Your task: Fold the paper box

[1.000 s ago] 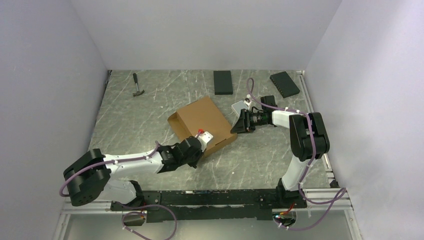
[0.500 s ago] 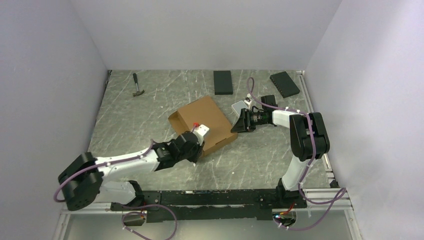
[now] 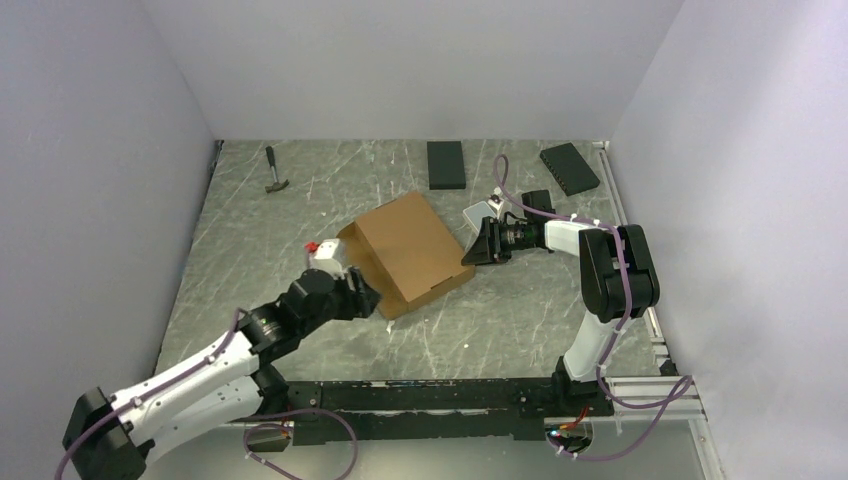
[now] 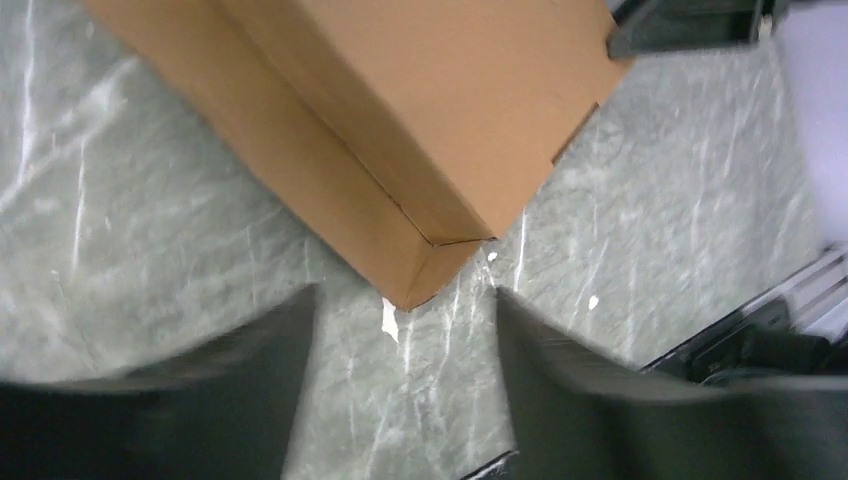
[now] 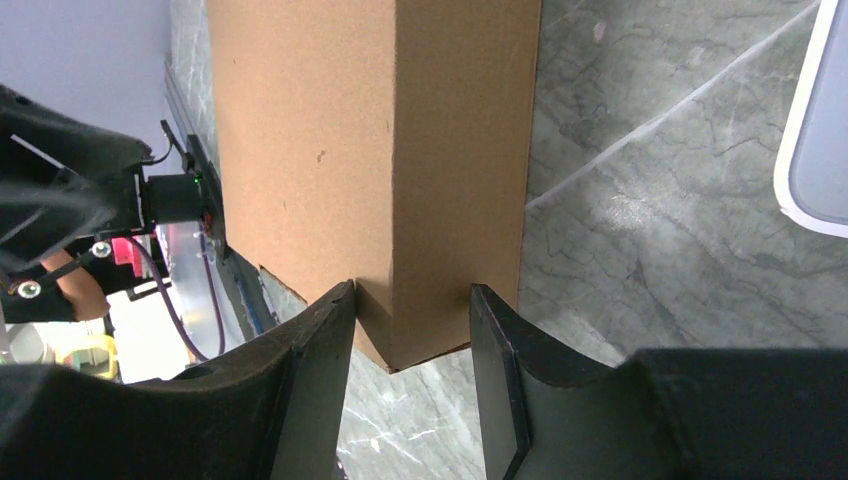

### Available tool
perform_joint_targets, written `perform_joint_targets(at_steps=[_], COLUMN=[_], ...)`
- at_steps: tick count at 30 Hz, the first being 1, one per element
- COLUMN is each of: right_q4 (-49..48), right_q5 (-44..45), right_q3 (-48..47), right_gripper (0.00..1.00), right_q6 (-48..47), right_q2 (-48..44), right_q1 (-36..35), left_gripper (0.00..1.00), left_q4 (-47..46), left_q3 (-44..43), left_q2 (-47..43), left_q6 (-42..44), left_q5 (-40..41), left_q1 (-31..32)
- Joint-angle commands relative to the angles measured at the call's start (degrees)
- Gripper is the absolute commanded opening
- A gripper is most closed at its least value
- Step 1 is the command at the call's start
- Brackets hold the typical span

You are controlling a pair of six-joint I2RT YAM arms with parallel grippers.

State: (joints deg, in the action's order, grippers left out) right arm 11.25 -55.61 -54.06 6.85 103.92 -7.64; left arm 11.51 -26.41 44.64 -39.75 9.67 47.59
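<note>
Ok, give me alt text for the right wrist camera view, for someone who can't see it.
A corner of the brown paper box sits between the two black fingers of the right gripper, over a grey marbled table. The rim of a white case shows at far right, the left arm at far left.

bright even overhead light, soft shadows, left wrist view partly blurred
</note>
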Motion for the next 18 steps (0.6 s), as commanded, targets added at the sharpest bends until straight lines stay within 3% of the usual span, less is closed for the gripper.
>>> perform_joint_targets(at_steps=[1, 2, 4, 10, 18], right_q4=[0.53, 0.49, 0.44, 0.46, 0.53], right_q5=[6.66, 6.58, 6.53, 6.48, 6.16], right_q3=[-0.47, -0.43, -0.47, -0.52, -0.52], right_gripper=[0.47, 0.47, 0.47, 0.47, 0.47], right_q6=[-3.22, -3.18, -3.04, -3.15, -3.25], right_q2=[2.04, 2.07, 2.15, 2.36, 2.52], right_q1=[-0.18, -0.18, -0.18, -0.18, -0.18], left_gripper=[0.32, 0.15, 0.0, 0.0, 0.0], left_q4=[7.2, 9.16, 12.11, 14.03, -6.93], left_q3=[3.82, 4.24, 4.61, 5.35, 7.97], left_q2=[-5.22, -6.36, -7.66, 0.34, 13.66], left_q6=[-18.99, -21.72, -24.95, -32.43, -30.99], left_q5=[-2.1, -1.85, -2.17, -1.35, -5.43], left_q1=[-3.01, -2.98, -3.02, -2.96, -3.75])
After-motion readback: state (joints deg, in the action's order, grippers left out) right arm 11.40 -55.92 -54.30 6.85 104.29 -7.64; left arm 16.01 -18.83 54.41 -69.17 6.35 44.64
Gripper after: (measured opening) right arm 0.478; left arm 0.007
